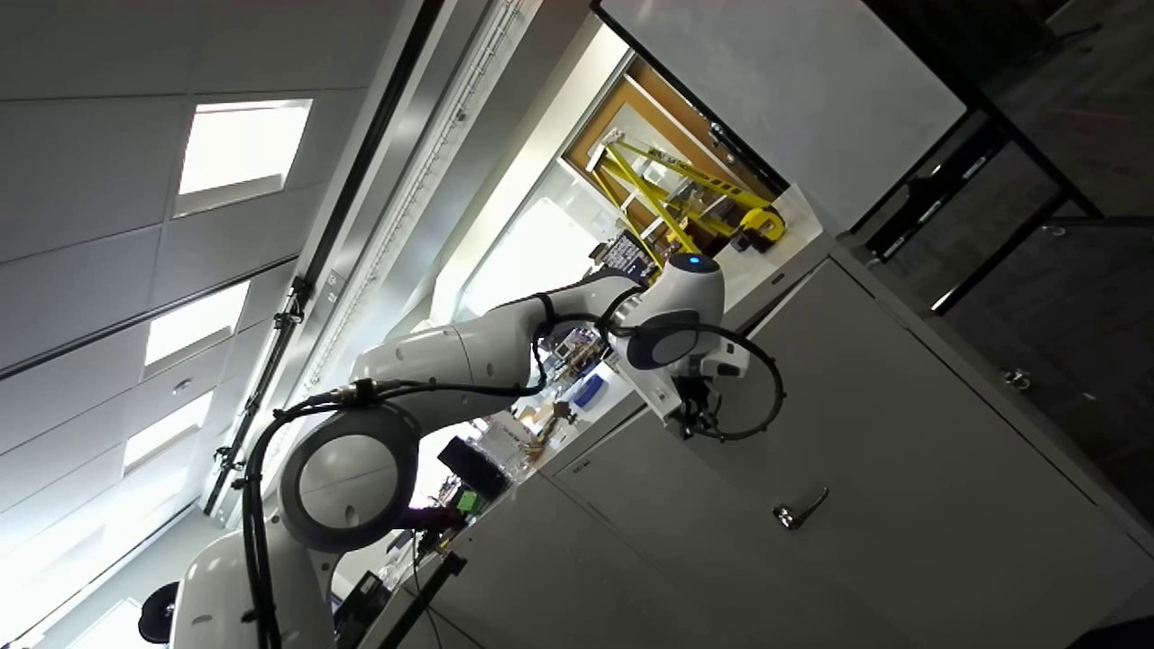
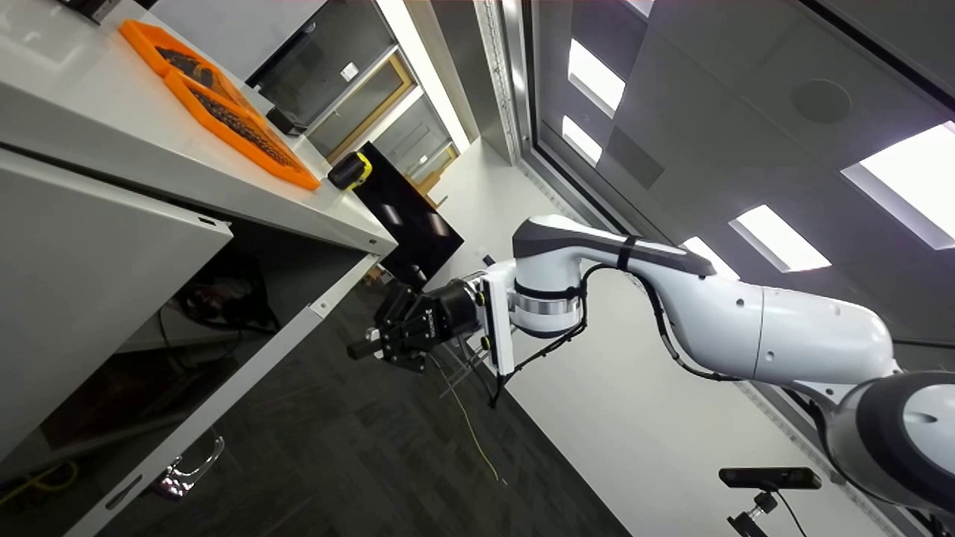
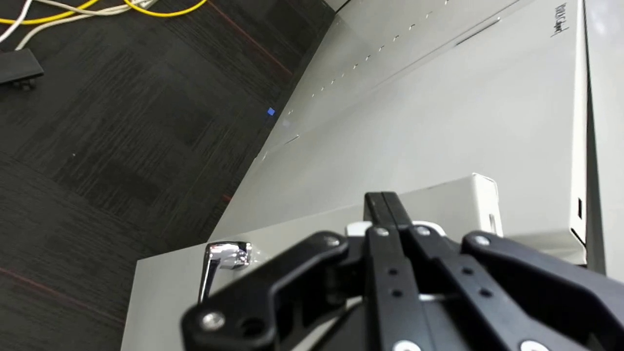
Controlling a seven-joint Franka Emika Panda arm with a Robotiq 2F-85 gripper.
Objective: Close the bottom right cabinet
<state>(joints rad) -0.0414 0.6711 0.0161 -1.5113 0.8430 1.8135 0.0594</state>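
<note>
The bottom right cabinet's light grey door [image 1: 911,433] has a small silver handle [image 1: 798,511]. It stands open in an exterior view [image 2: 246,395], seen almost edge-on, with a dark interior behind it. In that view its handle [image 2: 190,470] sticks out from the outer face. The wrist view also shows the door [image 3: 443,204] and its handle [image 3: 226,256]. My gripper [image 2: 364,347] is shut and empty, on the outer side of the door near its top corner. It also shows in the wrist view [image 3: 385,207] and in an exterior view [image 1: 692,425]. I cannot tell whether it touches the door.
A neighbouring grey door [image 2: 89,261] stands beside the opening; it bears handwriting in the wrist view [image 3: 487,122]. On the white worktop [image 2: 89,97] lie an orange tray [image 2: 224,112] and a black and yellow tool [image 2: 351,171]. Cables [image 3: 78,14] lie on the floor.
</note>
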